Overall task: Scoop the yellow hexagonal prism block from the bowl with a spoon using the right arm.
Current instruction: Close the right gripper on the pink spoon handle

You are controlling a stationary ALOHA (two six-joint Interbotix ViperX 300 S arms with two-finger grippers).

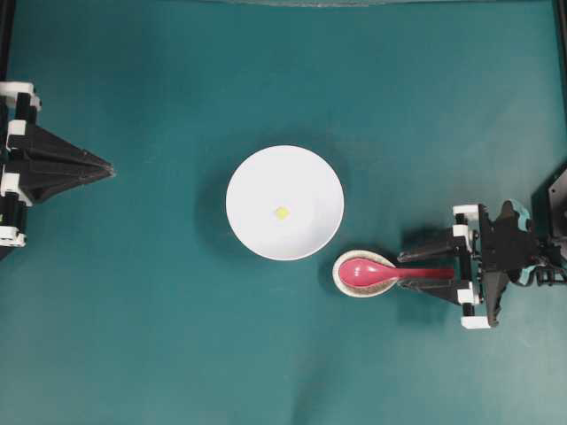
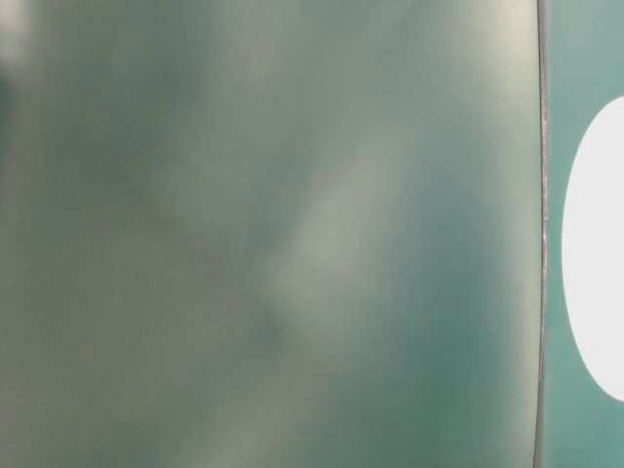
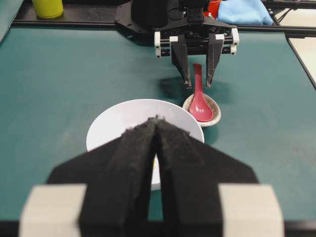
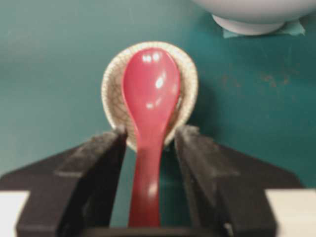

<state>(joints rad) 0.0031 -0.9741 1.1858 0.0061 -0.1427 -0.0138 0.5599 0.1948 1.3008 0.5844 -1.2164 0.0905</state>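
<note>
The white bowl stands mid-table with the tiny yellow hexagonal prism block on its floor. Right of it and nearer, the pink-red spoon lies with its scoop in a small speckled rest, handle pointing right. My right gripper is open and straddles the handle. In the right wrist view both fingers flank the spoon, with a gap showing on each side of the handle. My left gripper stays shut at the far left, away from the bowl; its fingers hide most of the block.
A strip of teal tape lies by the bowl's foot. Beyond the far table edge sit a yellow cup and a blue cloth. The table-level view is blurred, with only a white curved shape at its right.
</note>
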